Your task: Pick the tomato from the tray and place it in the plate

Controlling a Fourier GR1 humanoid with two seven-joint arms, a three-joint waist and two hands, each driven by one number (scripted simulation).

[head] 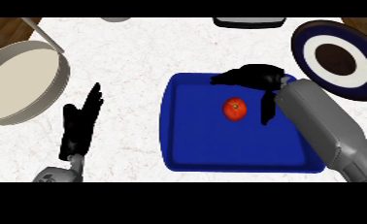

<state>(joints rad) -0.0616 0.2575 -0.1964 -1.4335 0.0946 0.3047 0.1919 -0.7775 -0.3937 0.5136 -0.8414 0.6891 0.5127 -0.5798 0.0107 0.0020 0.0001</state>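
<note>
A red tomato (235, 109) lies on the blue tray (208, 145), near the tray's middle. My right hand (252, 76) hovers over the tray's far right part, fingers stretched left beyond the tomato and thumb hanging down at the tomato's right side; nothing is held and the hand is open. The plate (331, 60), dark blue with a white ring and dark centre, stands at the right edge of the counter beyond the tray. My left hand (80, 121) rests open at the lower left, fingers up.
A large cream pan (28, 80) with a handle sits at the left edge. A dark appliance (247, 22) and a grey object (114, 19) show at the counter's far edge. White counter lies between the pan and tray.
</note>
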